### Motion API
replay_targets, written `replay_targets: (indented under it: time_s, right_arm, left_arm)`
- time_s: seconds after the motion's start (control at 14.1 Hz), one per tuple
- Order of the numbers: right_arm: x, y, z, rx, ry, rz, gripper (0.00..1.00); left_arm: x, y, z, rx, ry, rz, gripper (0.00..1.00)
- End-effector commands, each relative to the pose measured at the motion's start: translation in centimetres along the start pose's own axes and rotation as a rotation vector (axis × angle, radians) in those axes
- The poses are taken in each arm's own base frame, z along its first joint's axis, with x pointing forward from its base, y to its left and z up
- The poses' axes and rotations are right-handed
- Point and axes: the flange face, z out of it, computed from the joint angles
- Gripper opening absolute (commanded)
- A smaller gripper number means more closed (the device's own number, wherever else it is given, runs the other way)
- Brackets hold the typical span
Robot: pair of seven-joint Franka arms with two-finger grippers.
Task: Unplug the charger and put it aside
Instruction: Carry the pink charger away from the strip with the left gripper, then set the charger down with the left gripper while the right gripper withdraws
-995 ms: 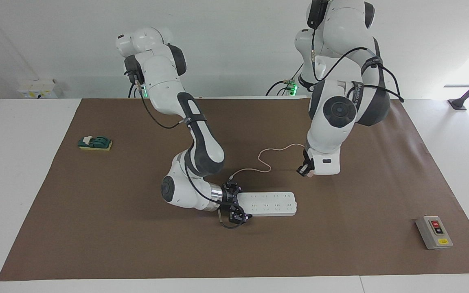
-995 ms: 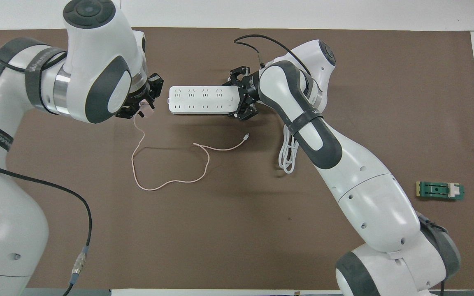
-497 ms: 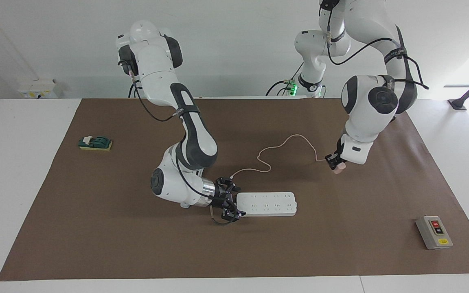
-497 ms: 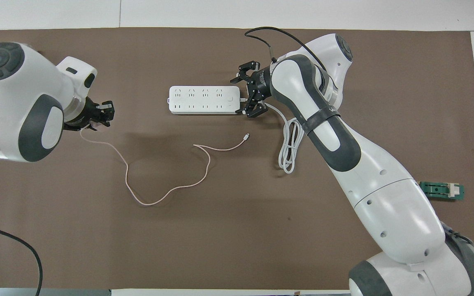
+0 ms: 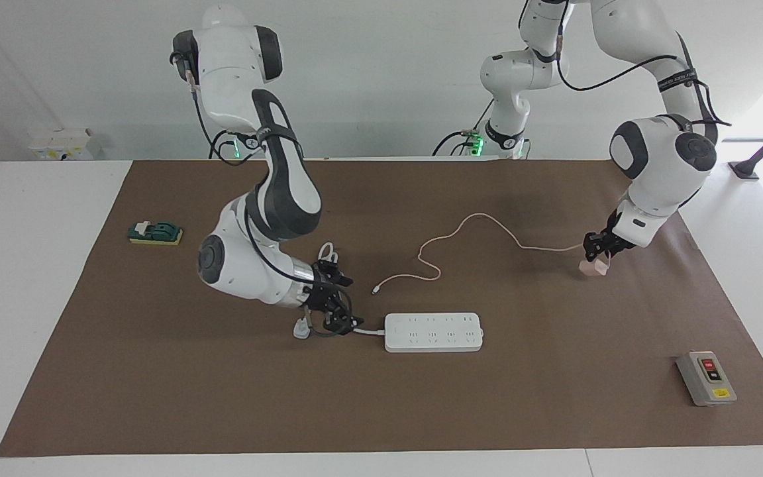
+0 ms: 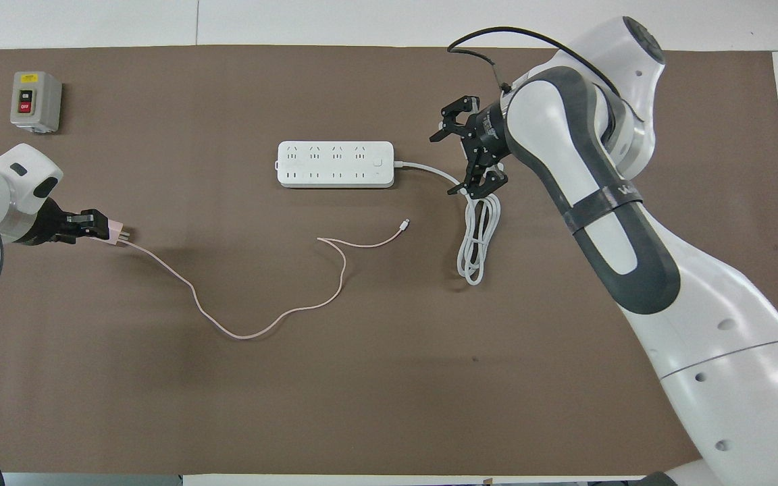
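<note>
Left gripper [image 6: 95, 226]: low at the left arm's end of the table, charger [image 6: 115, 233] at its tip; jaws' state, I cannot tell. Charger unplugged, well apart from the power strip [image 6: 335, 164]. Step: setting aside. Next: release, lift clear of the cable. Right gripper [image 6: 456, 156]: jaws apart, moving away over the strip's cord.

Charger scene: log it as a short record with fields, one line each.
charger: pale pink cube, unplugged, at the left gripper's tip, toward the left arm's end of the table
charger cable: thin pink, trailing loose across the brown mat
left gripper: low over the mat, at the charger
power strip: white, flat on the mat, sockets empty
right gripper: jaws open, over the strip's coiled white cord
switch box: grey with red and black buttons, farther from the robots than the charger
green block: toward the right arm's end
</note>
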Motion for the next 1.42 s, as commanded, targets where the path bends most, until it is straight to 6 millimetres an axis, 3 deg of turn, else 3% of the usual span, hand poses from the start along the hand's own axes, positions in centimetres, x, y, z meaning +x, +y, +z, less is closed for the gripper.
replay_targets:
  time_s: [0.0,0.21,0.43,0.5,0.71,0.85,1.21,1.35]
  right_arm:
    - [0.5,3.4,-5.5,-0.055,0.070,-0.123,1.00]
    - [0.5,6.1,-11.0,-0.120,0.165,-0.359,1.00]
    - [2.1,8.4,-15.2,-0.186,0.204,-0.588,1.00]
    - [2.8,9.1,-16.5,-0.212,0.220,-0.653,1.00]
    - [4.1,10.8,-19.6,-0.282,0.274,-0.841,1.00]
    - [5.0,11.7,-21.6,-0.322,0.304,-0.979,1.00]
    - [6.3,14.4,-27.4,-0.396,0.381,-1.249,1.00]
    - [4.4,16.0,-29.7,-0.412,0.434,-1.291,1.00]
  left_arm:
    - [-0.5,-2.3,-1.4,-0.008,0.045,0.120,1.00]
    - [1.0,-0.9,-7.7,-0.002,0.097,0.126,1.00]
    - [1.8,1.8,-15.0,-0.012,0.043,-0.010,1.00]
    - [1.5,3.0,-16.2,-0.013,0.029,-0.064,1.00]
    - [0.5,6.6,-17.6,-0.009,0.014,-0.183,1.00]
    - [0.4,6.6,-19.4,-0.002,0.014,-0.173,1.00]
    - [0.1,6.0,-19.9,-0.003,0.017,-0.186,1.00]
    - [-0.2,6.3,-19.8,0.003,-0.012,-0.188,1.00]
